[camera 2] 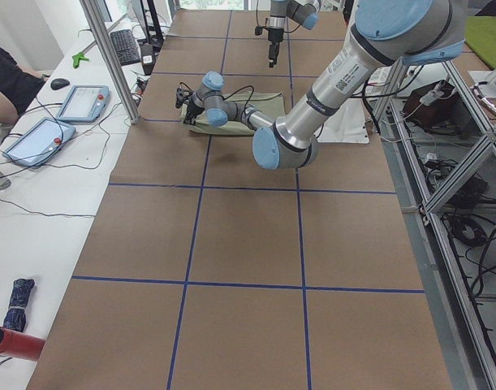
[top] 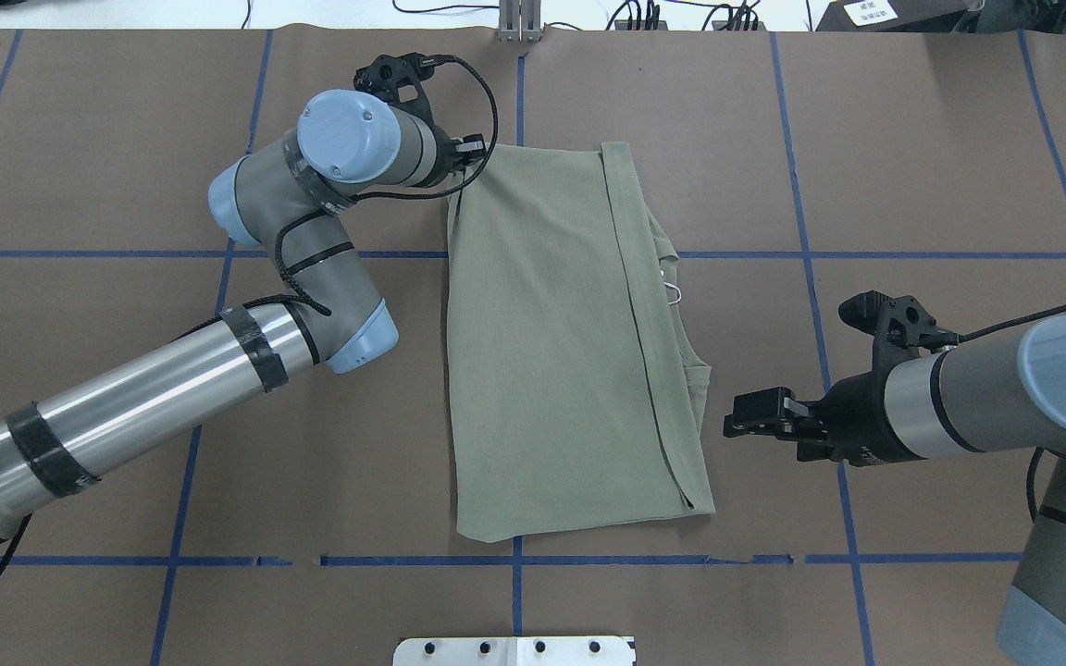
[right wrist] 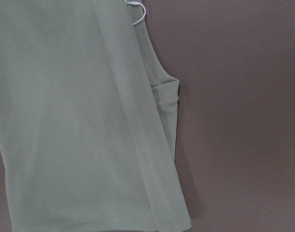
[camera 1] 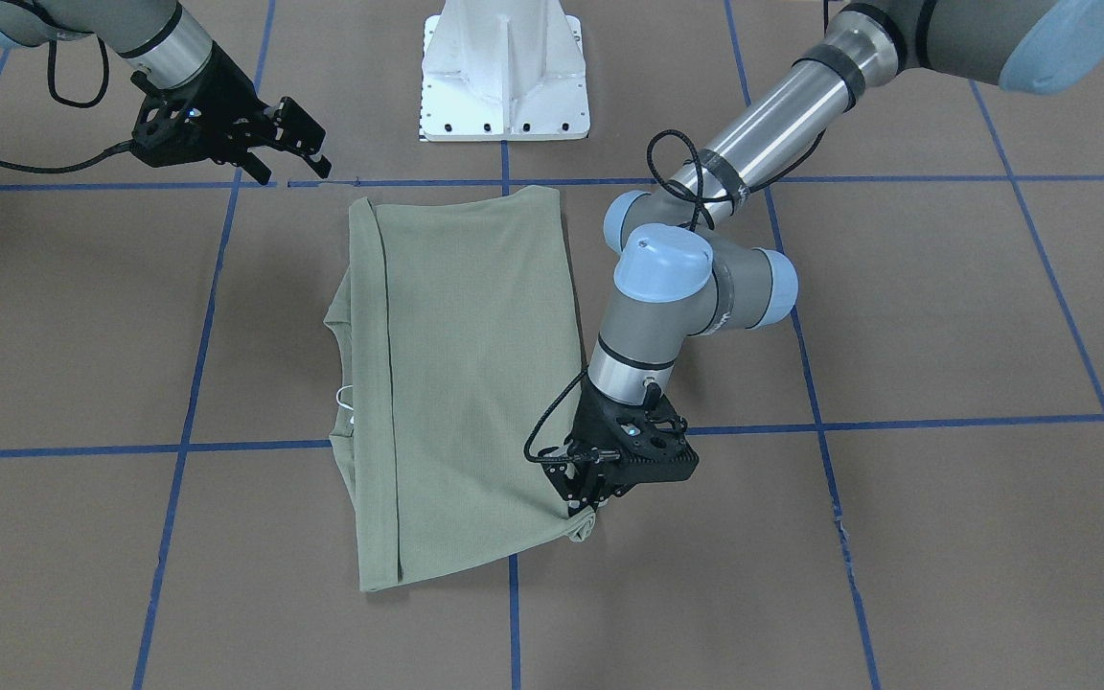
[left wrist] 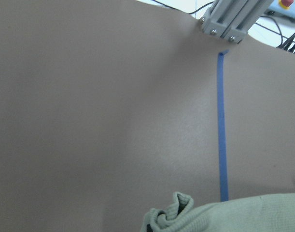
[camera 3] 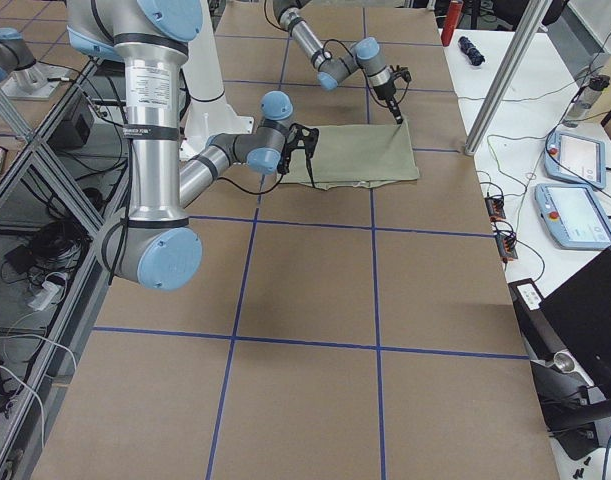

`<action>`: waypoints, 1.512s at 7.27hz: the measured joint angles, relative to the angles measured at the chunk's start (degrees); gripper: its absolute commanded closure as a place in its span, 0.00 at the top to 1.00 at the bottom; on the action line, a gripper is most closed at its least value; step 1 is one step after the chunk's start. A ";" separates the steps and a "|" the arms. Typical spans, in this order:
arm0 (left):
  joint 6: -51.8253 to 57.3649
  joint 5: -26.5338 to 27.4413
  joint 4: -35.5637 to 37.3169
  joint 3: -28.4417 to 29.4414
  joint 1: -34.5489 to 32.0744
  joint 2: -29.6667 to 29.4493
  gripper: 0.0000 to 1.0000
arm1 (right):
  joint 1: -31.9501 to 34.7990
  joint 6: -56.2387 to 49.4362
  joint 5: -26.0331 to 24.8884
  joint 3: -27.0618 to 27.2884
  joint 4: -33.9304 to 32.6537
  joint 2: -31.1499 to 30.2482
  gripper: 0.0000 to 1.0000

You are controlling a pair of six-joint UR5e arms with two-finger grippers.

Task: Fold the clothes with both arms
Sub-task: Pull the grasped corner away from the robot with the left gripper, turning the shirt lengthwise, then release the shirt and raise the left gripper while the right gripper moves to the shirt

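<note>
The olive-green shirt [top: 551,351] lies flat in the middle of the brown paper-covered table [top: 912,139]. It is folded into a long panel that runs from the near side toward the far side and crosses one of the blue tape lines [top: 866,254]. Seen from overhead, a narrower layer is turned over along its right edge. Beyond that layer the ribbed collar [right wrist: 164,89] sticks out to the right, with the white hang tag [top: 675,291] just beside it on the cloth.

The left gripper [camera 1: 588,500] points down at the shirt's far left corner. The cloth there is puckered into a small bunch against the fingertips, and the left wrist view shows the same crumpled corner lifted a little off the paper. The fingers appear to be clamped on that corner, though the tips are mostly hidden by the gripper body. An aluminium post [left wrist: 229,21] stands at the far table edge beyond it.

The right gripper [top: 744,418] hovers to the right of the shirt's near half, near the edge but apart from it. Its jaws are spread and hold nothing. The white pedestal base [camera 1: 504,77] sits at the near edge, between the two arms.
</note>
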 measured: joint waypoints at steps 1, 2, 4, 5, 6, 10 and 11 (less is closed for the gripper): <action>0.29 0.89 -1.76 2.25 -0.03 -1.12 0.55 | 0.02 0.04 0.00 0.00 0.00 0.29 1.00; 0.42 1.60 -3.00 3.38 -0.03 -1.70 1.00 | 0.04 0.06 -0.07 0.03 0.00 0.45 1.00; 0.41 1.58 -4.98 4.09 -0.86 -1.99 1.00 | 0.09 0.16 -1.48 0.04 -0.11 0.46 1.00; 0.40 -0.10 -5.55 4.17 -2.26 -1.97 1.00 | 0.02 0.13 -2.16 -0.11 -0.32 0.44 1.00; 0.76 -2.54 -5.53 4.08 -3.65 -1.82 1.00 | -0.10 0.00 -2.76 -0.57 -0.49 0.42 1.00; 1.90 -14.69 3.03 -11.91 -5.66 9.95 1.00 | -1.74 -4.39 -6.82 -3.94 -15.81 9.90 1.00; 2.33 -15.83 6.91 -19.03 -5.71 14.28 1.00 | -3.67 -7.73 -9.31 -5.45 -23.43 14.73 1.00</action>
